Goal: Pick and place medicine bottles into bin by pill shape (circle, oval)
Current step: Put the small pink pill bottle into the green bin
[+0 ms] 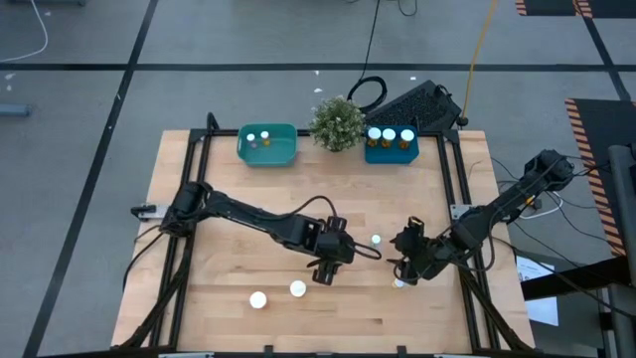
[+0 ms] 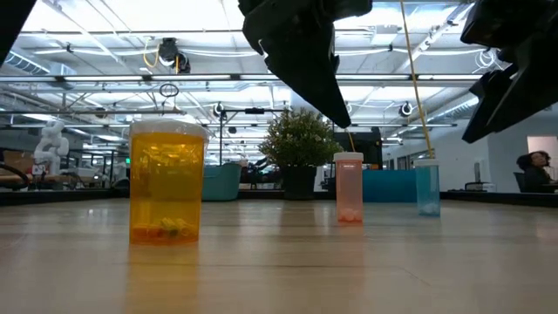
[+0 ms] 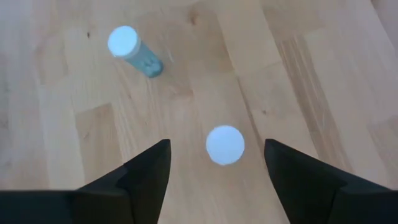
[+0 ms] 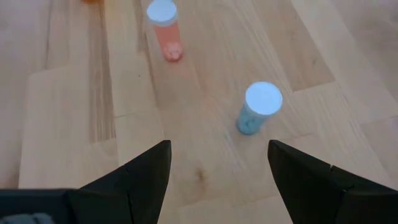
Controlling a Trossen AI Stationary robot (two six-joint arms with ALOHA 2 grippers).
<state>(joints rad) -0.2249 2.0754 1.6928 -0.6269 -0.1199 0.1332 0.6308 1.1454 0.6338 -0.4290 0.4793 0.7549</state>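
A pink bottle [image 2: 349, 187] with a white cap [image 3: 225, 144] stands upright on the table. My left gripper [image 3: 216, 143] hangs open above it, one finger on either side of the cap and clear of it. In the high view this gripper [image 1: 333, 261] hides the bottle. A blue bottle [image 1: 377, 240] stands upright between the two grippers, also seen from the right wrist [image 4: 258, 107]. My right gripper [image 1: 402, 254] is open, short of the blue bottle and empty. A large amber bottle [image 2: 166, 183] stands nearer the front edge.
Two white-capped bottles [image 1: 297, 288] [image 1: 258, 299] stand near the front edge. At the far edge a teal bin [image 1: 268, 154] holds two bottles and a blue bin [image 1: 391, 154] holds three. A green potted plant [image 1: 338, 122] stands between the bins.
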